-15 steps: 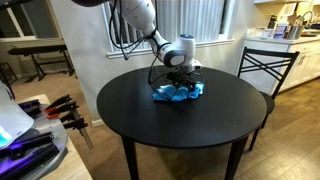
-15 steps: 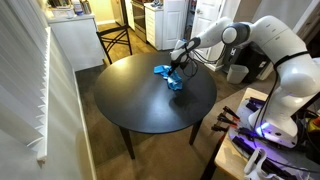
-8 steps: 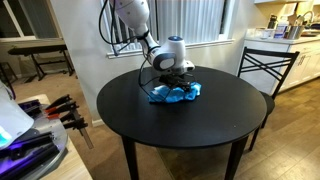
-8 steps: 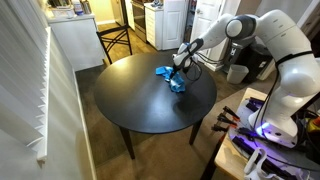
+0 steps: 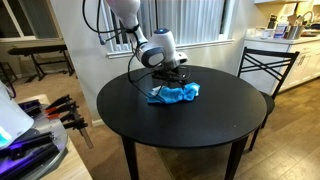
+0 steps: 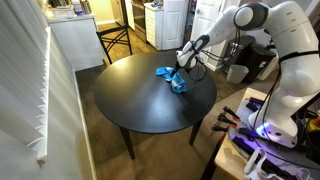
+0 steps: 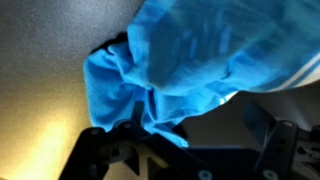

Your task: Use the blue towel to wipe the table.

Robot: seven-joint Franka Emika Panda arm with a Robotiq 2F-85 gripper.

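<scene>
A: One towel point(image 5: 178, 95) is all that we see on the tabletop point(image 5: 180, 128). It is blue and crumpled into a heap. Do we agree on where it lies?

B: Yes. In both exterior views it lies on the round black tabletop, near the middle, on the side where the arm point(image 5: 150, 45) comes in. In an exterior view point(image 6: 170, 79) it is clear of the rim, and no part hangs over.

A: And the end effector point(image 5: 172, 78)?

B: It stands directly over the towel, pointing down, and its lower end touches the heap. We see the same in an exterior view point(image 6: 179, 71).

A: Does it hold the cloth?

B: No. In the wrist view the towel point(image 7: 200, 60) fills most of the picture, and a fold of it hangs down between the two fingers point(image 7: 112, 150). The fingers are dark and in front of the cloth. They are wide open and do not pinch the fold.

A: Anything else near?

B: Only a chair point(image 5: 262, 65) beside the tabletop, well apart from the towel.
</scene>
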